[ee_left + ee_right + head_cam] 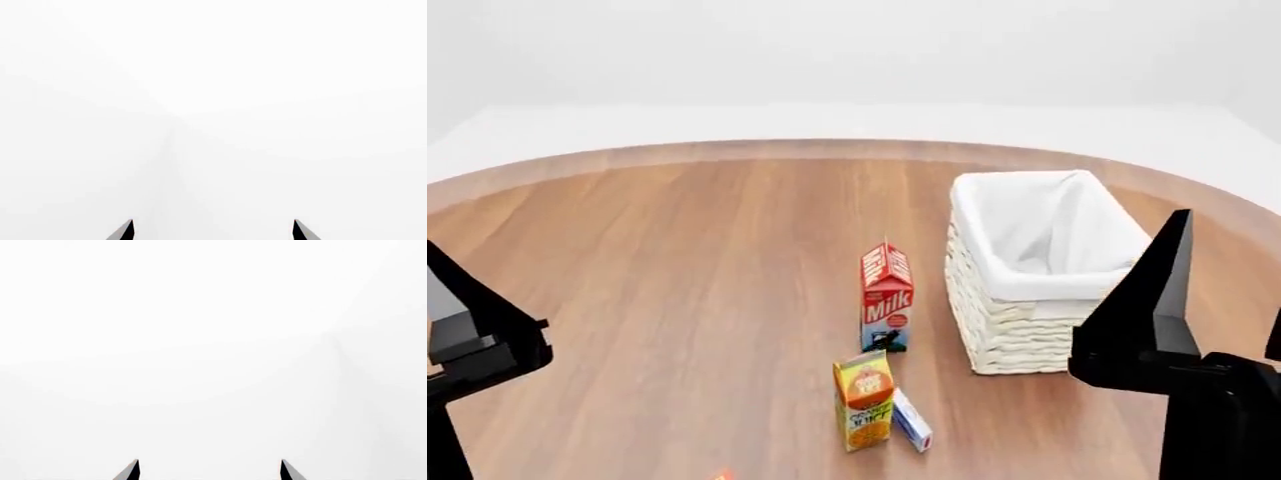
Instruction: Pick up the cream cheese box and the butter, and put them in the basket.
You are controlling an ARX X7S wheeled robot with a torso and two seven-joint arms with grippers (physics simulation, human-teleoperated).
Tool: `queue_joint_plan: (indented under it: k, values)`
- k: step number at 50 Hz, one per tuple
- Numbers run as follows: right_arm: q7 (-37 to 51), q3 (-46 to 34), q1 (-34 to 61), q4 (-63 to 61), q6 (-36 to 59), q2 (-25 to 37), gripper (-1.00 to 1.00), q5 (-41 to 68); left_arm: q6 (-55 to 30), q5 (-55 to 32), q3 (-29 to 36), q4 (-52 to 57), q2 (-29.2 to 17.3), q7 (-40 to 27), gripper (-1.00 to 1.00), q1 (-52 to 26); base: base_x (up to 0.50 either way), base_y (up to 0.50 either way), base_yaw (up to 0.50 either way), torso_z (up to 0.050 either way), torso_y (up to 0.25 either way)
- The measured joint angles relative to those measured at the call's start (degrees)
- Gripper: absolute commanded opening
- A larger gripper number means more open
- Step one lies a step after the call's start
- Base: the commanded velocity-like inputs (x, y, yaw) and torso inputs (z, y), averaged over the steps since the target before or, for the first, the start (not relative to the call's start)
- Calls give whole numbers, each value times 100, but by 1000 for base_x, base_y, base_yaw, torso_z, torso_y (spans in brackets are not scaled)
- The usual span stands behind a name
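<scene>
The cream cheese box (912, 420) is a small white-and-blue box lying on the wooden floor against the orange juice carton (865, 400). Of the butter, only a tiny red-orange tip (722, 476) shows at the head view's lower edge. The white woven basket (1014, 330) with its cloth liner stands to the right, with nothing in it. My left gripper (213, 231) and right gripper (208, 471) are both open, holding nothing and facing blank white. In the head view their black fingers (467, 315) (1158, 300) hang raised at either side, well above the boxes.
A red milk carton (885, 297) stands upright between the juice carton and the basket. The round wooden floor (694, 260) ends in a curved edge at the back, with white ground beyond.
</scene>
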Motion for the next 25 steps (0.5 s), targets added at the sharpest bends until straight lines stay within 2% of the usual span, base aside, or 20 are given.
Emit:
queue_joint_plan:
  k: [25]
  values:
    - [11,-174,-60,12,-49,85,100,-28,25,-7,82,18,-84,-75,100,31,500,-11,0,0,0]
